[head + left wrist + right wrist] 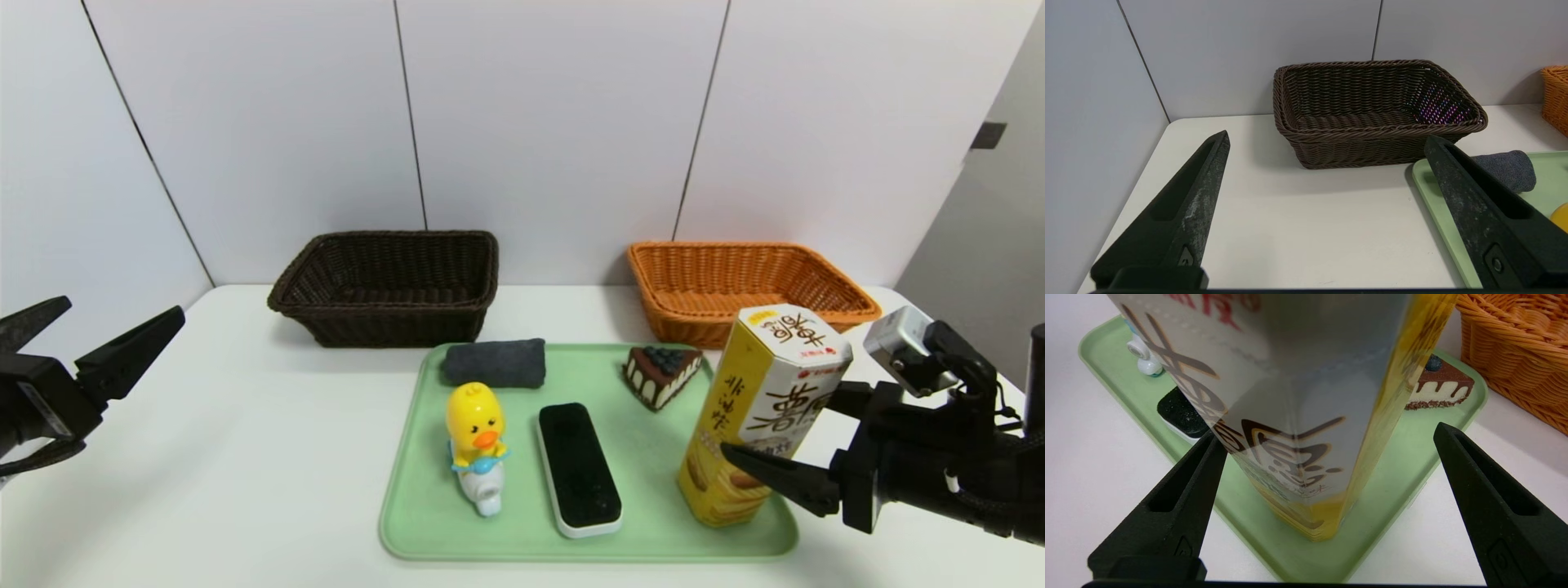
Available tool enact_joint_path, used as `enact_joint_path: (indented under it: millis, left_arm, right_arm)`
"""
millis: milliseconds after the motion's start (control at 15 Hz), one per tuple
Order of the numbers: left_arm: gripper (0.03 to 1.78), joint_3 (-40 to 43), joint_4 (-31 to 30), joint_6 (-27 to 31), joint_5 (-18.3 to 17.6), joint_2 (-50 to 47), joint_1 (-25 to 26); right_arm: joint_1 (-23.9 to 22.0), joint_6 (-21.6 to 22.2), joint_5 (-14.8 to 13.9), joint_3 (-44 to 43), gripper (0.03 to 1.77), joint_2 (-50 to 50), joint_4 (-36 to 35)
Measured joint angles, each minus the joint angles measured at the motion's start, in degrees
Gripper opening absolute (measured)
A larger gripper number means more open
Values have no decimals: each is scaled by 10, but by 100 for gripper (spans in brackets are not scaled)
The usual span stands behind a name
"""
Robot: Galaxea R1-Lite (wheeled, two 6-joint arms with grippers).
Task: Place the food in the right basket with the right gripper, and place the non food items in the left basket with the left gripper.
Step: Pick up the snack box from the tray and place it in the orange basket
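Right gripper [1327, 457] sits spread wide around the snack box [759, 412], which stands tilted at the tray's [424, 523] right edge, one finger touching a side and the other well clear. To grasp well I would centre the box, then close squarely on its flat faces so it does not tip before going to the orange basket [747, 286]. Its far finger is hidden behind the box in the head view; left gripper [1327, 163] hangs released near the brown basket [1372, 114].
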Motion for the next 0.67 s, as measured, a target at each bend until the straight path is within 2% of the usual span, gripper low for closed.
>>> enact_joint_path:
  millis: [333, 600, 667]
  left_arm:
    - [169, -6, 0, -1, -7, 3, 0]
    - [169, -8, 0, -1, -7, 3, 0]
    - [169, -8, 0, -1, -7, 3, 0]
  right_arm:
    - [14, 4, 0, -3, 171, 51, -55]
    - [32, 7, 0, -5, 171, 65, -62]
    - [34, 7, 0, -4, 162, 65, -61]
